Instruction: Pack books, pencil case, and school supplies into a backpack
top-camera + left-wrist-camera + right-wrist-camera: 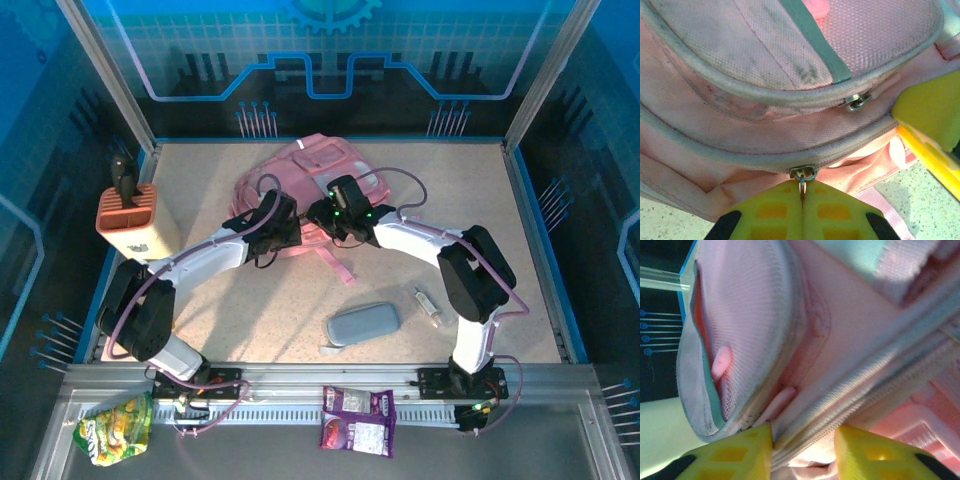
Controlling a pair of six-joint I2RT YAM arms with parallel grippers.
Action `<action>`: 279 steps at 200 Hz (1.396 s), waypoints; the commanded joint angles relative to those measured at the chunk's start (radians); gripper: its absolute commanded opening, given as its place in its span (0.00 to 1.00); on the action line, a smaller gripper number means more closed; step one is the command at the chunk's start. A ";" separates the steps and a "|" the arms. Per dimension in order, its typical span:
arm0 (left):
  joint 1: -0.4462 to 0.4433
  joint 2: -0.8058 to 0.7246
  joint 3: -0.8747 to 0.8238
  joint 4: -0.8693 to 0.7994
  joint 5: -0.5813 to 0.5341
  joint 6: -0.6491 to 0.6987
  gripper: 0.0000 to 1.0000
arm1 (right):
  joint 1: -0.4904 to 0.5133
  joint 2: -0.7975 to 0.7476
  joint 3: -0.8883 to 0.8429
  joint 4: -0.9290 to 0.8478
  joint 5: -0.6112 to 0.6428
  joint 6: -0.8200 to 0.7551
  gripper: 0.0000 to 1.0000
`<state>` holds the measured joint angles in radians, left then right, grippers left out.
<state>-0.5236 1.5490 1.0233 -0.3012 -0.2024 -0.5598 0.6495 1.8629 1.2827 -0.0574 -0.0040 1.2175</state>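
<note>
The backpack (300, 170) lies at the far middle of the table (240, 320), and both arms reach to its near edge. The left gripper (802, 196) is pressed together on the small metal pull (802, 180) of the lower zipper, so the step in hand looks to be opening the bag. The right gripper (804, 452) is just to the right of it, jaws apart, with a ridge of pink cloth and zipper seam between them. Whether the pads press this cloth I cannot tell.

To do the step well, the right side should first take a firm hold of the seam, so that the bag does not slide. Then the left should draw the pull along the curve of the zipper, low and parallel to the track, not upward, because such a thin tab can slip out of the pads.

The pencil case (363, 323) and the tube (428, 305) lie at the near right of the table, well apart from the bag.
</note>
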 commanded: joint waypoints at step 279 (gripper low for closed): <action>-0.201 0.214 0.242 -0.003 0.009 -0.035 0.00 | -0.389 -0.125 -0.111 -0.052 -0.465 -0.284 0.47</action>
<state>-0.7185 1.7500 1.2194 -0.2821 -0.1894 -0.5606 0.2550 1.8278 1.3190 -0.1810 -0.4065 0.8619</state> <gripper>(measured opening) 0.053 0.445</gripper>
